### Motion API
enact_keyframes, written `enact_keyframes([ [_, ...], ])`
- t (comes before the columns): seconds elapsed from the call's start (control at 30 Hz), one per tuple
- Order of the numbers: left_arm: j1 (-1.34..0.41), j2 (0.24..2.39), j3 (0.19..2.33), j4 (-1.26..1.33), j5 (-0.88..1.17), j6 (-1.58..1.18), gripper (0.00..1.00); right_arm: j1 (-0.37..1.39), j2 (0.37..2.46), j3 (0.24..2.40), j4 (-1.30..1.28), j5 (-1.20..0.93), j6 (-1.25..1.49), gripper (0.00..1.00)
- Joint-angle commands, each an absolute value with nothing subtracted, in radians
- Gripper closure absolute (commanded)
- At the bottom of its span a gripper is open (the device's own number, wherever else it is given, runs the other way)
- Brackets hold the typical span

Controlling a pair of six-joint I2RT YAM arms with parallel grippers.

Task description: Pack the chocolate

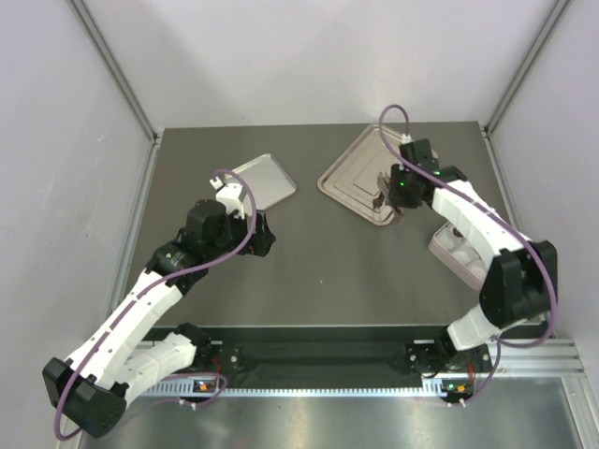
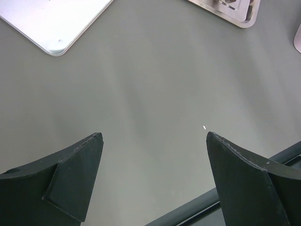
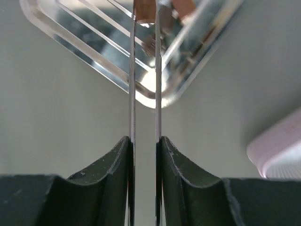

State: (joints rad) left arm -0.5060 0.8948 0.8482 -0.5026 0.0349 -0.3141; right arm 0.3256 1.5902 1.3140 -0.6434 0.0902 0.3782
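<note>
The right gripper (image 3: pixel 143 141) is pressed together on two thin silver metal strips (image 3: pixel 132 84), one against the inside of each black finger. The strips run forward side by side, a narrow gap between them. At their far tips they pinch a small brown piece of chocolate (image 3: pixel 145 10). Just right of it shows a tan patch, a second piece or a reflection; I cannot tell which.

The piece is over the mirror-bright rectangular silver metal tray (image 3: pixel 84 59), which lies cornerwise on the dull grey table (image 2: pixel 155 84). A pale pink box with rounded edges (image 3: pixel 280 148) lies right of the tray, near the right arm's forearm in the top view.

The left gripper (image 2: pixel 155 174) is spread wide with nothing between its black fingers. It hangs over bare table, where a tiny white speck (image 2: pixel 204 127) lies. A second, flatter silver metal tray (image 2: pixel 51 23) lies beyond it — well apart from the first.
</note>
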Motion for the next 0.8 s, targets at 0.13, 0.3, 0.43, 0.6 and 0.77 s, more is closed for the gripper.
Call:
enact_keyframes([
  [0.13, -0.511, 0.887, 0.865, -0.494, 0.051, -0.308, 0.04, 0.161, 1.284, 1.163, -0.770, 0.077, 0.413, 0.72],
  [0.3, -0.511, 0.881, 0.864, -0.489, 0.064, -0.310, 0.04, 0.008, 1.175, 1.158, -0.906, 0.087, 0.353, 0.72],
  [0.43, -0.511, 0.884, 0.864, -0.488, 0.078, -0.310, 0.04, -0.124, 1.123, 1.125, -0.974, 0.109, 0.307, 0.73],
  [0.6, -0.511, 0.870, 0.862, -0.489, 0.078, -0.310, 0.04, -0.204, 1.060, 1.085, -1.029, 0.129, 0.301, 0.73],
  [0.77, -0.511, 0.870, 0.864, -0.486, 0.089, -0.310, 0.04, -0.224, 1.031, 1.049, -1.040, 0.136, 0.319, 0.73],
])
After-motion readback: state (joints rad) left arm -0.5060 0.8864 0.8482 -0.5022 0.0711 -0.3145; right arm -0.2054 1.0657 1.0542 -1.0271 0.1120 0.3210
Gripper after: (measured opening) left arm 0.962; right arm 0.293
